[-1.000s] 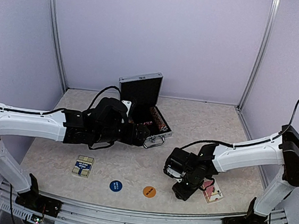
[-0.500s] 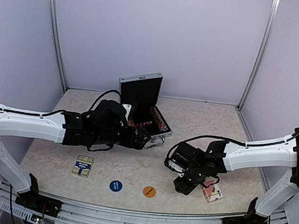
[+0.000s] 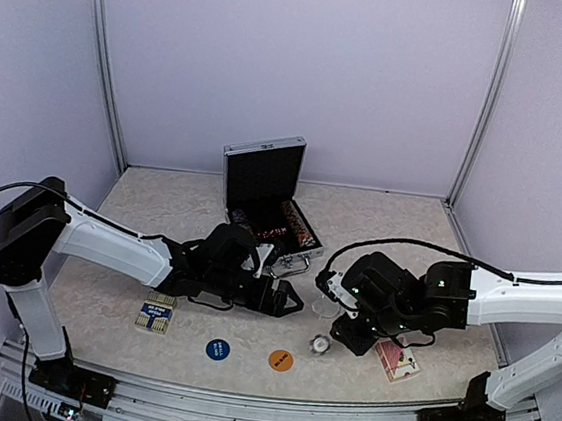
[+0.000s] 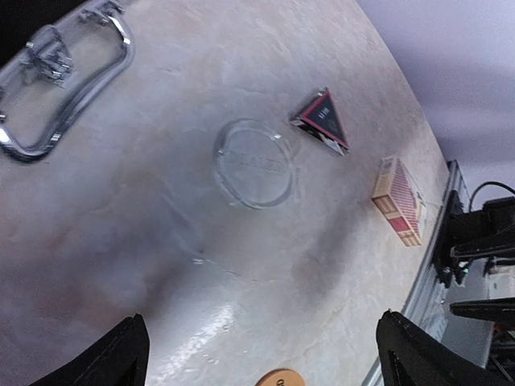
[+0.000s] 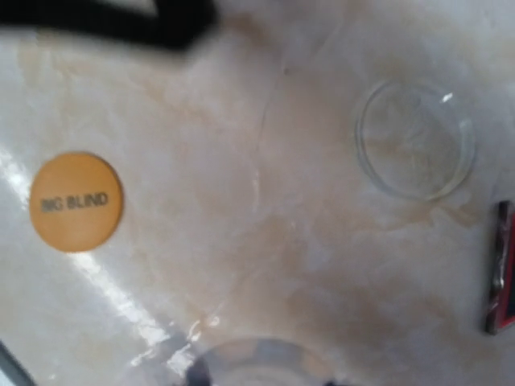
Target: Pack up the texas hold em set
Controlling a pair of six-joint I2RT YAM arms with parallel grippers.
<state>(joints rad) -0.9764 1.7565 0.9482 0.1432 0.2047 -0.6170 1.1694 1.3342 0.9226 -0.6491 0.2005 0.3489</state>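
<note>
The silver briefcase (image 3: 265, 174) stands open at the back with striped chips (image 3: 294, 227) in it; its metal handle (image 4: 68, 100) shows in the left wrist view. My left gripper (image 3: 287, 302) (image 4: 269, 358) is open wide and empty, low over the table in front of the case. Ahead of it lie a clear disc (image 4: 253, 163), the dark triangle (image 4: 322, 121) and the red card deck (image 4: 399, 201). My right gripper (image 3: 328, 338) (image 5: 264, 378) is part open and empty, near a second clear disc (image 3: 321, 343) (image 5: 257, 362). The orange disc (image 5: 76, 201) reads BIG BLIND.
A blue card deck (image 3: 156, 311), a blue disc (image 3: 217, 349) and the orange disc (image 3: 280, 359) lie near the front edge. The red deck (image 3: 398, 361) lies right of the right gripper. Purple walls enclose the table.
My left arm swung down and right from the case to the table's middle. My right gripper rose, away from the red deck, and a clear disc now shows at its tip.
</note>
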